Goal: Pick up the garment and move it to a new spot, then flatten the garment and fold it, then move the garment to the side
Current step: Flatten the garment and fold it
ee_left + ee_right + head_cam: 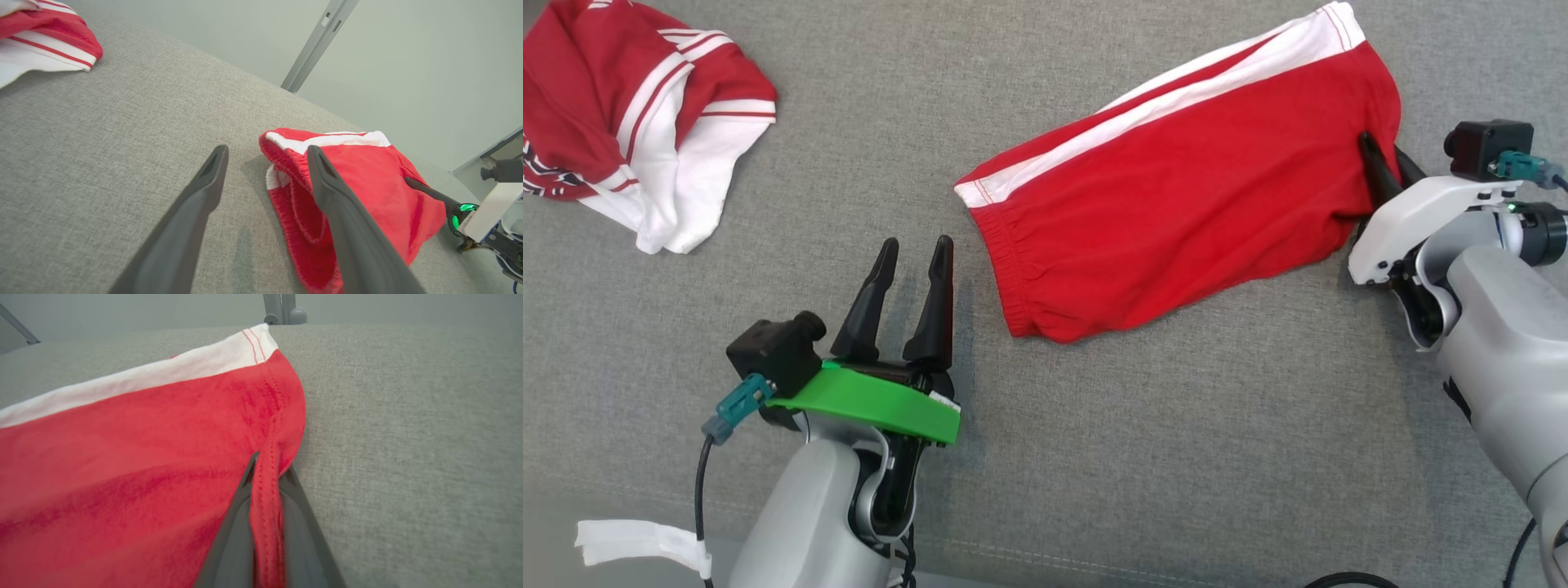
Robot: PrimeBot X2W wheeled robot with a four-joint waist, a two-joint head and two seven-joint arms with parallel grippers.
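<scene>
The garment (1184,196) is a pair of red shorts with a white side stripe, lying folded on the grey fabric surface right of centre. My right gripper (1380,163) is at its right hem, shut on a pinch of the red hem (267,486), which stands up between the two fingers. My left gripper (915,257) stands open over bare surface just left of the elastic waistband (286,179), apart from the cloth. From the left wrist, the shorts (367,179) lie behind the right finger (327,188).
A second red and white garment (637,114) lies bunched at the far left corner, also in the left wrist view (45,36). A metal post (318,41) stands beyond the surface's far edge. A white tape strip (637,543) hangs on the left arm's cable.
</scene>
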